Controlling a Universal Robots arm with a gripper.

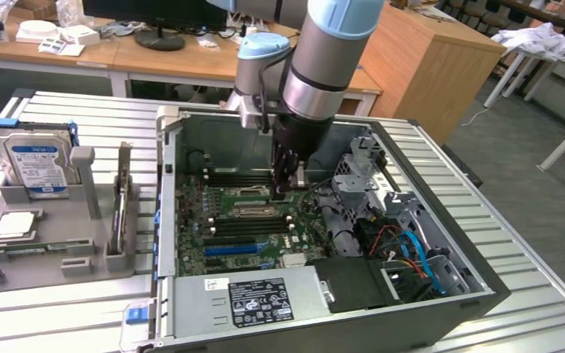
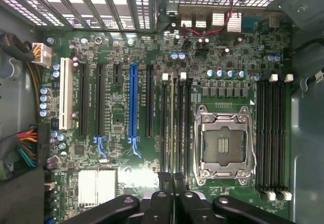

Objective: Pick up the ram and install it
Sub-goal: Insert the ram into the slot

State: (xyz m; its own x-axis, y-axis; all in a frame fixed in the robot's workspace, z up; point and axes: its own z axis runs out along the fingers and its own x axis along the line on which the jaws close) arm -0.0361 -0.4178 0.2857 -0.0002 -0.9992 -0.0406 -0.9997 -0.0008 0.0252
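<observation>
Gripper (image 2: 172, 179) fingers pinched together on what looks like the ram (image 2: 172, 128) — seen edge-on, a thin strip running straight out from the tips. Its long axis is parallel w/ the memory slots (image 2: 180, 128), sitting between two of them beside the CPU socket (image 2: 223, 143). Seated or just above — can't tell. All this is inside the open PC case (image 1: 361, 334). Farther off, the grey tray (image 1: 27, 266) holds the hard drive (image 1: 35, 158) and CPU chip (image 1: 15, 224).

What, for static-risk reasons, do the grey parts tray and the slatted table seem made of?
Grey parts tray: likely plastic, matte, uniform grey with blocky ribs. Slatted table: apparently metal, perhaps aluminium; pale ribbed profiles with dull sheen.
</observation>
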